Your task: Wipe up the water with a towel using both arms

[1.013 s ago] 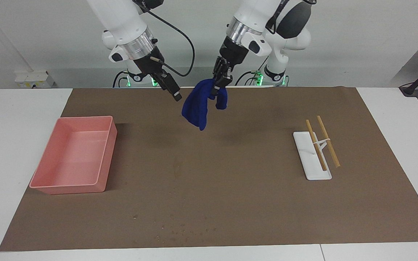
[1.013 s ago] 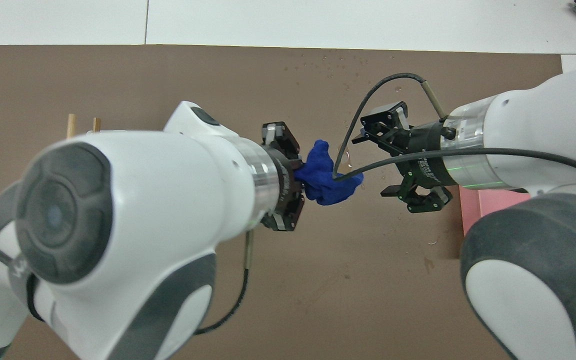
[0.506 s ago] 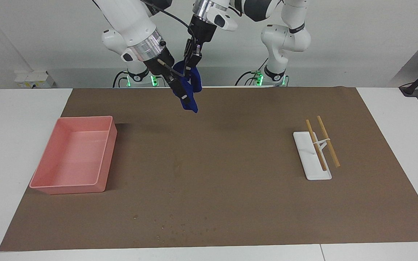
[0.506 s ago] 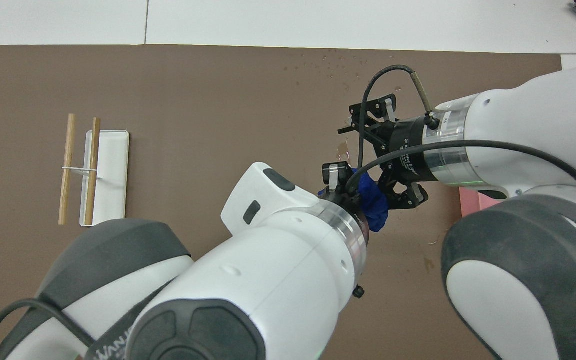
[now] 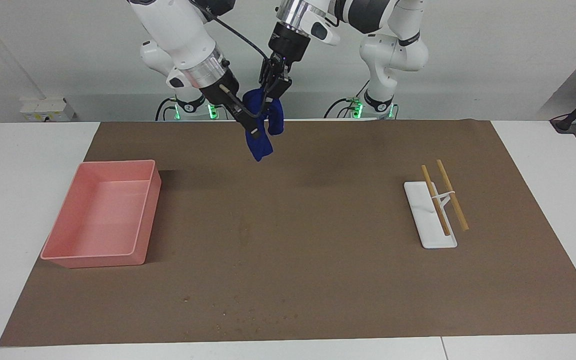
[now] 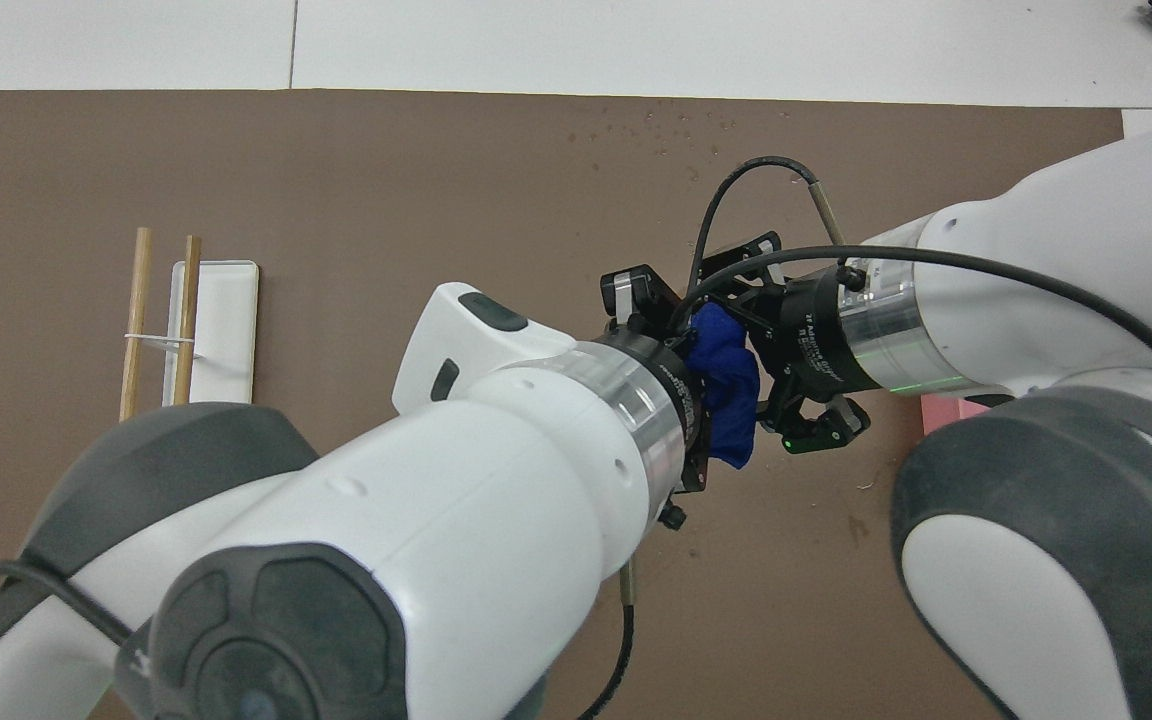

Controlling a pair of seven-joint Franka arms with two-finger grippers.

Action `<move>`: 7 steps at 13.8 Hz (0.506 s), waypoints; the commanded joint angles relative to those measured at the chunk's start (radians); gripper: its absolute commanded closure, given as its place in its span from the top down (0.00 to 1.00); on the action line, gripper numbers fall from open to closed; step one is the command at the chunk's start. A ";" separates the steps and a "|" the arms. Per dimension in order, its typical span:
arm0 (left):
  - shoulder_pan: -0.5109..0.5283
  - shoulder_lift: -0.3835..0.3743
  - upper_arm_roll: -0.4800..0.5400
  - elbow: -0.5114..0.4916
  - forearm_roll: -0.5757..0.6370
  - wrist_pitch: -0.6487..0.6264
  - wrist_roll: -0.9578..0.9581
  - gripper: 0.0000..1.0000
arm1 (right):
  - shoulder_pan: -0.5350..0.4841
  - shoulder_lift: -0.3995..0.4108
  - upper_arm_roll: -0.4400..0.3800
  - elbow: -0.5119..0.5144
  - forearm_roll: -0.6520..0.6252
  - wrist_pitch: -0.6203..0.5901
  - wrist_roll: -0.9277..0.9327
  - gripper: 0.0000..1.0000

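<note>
A dark blue towel hangs bunched in the air over the robots' edge of the brown mat. My left gripper is shut on its top and holds it up; in the overhead view the left gripper is pressed into the towel. My right gripper is open and set against the towel's side, with cloth between its fingers; it also shows in the overhead view. The water is a scatter of tiny specks on the mat's edge farthest from the robots, also seen from overhead.
A pink tray stands toward the right arm's end; a sliver of it shows from overhead. A white rest with two wooden chopsticks lies toward the left arm's end, also seen from overhead.
My left gripper lifted the towel and carried it toward the right arm. My right gripper moved in until its fingers reached the cloth.
</note>
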 commanded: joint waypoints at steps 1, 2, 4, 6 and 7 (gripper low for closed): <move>0.002 0.006 -0.003 0.018 0.019 0.024 -0.026 0.00 | -0.034 0.006 0.000 0.049 0.063 -0.056 -0.018 0.96; 0.002 0.006 -0.003 0.018 0.019 0.024 -0.026 0.00 | -0.033 0.009 0.000 0.047 0.081 -0.043 0.024 0.96; 0.002 0.006 -0.003 0.018 0.019 0.024 -0.026 0.00 | -0.017 0.013 0.001 0.043 0.086 -0.017 0.093 0.96; 0.002 0.006 -0.003 0.018 0.017 0.024 -0.027 0.00 | -0.014 0.010 0.007 0.034 0.085 -0.014 0.115 0.95; 0.003 0.006 -0.003 0.018 0.019 0.024 -0.027 0.00 | -0.013 0.009 0.012 0.034 0.085 -0.014 0.124 0.90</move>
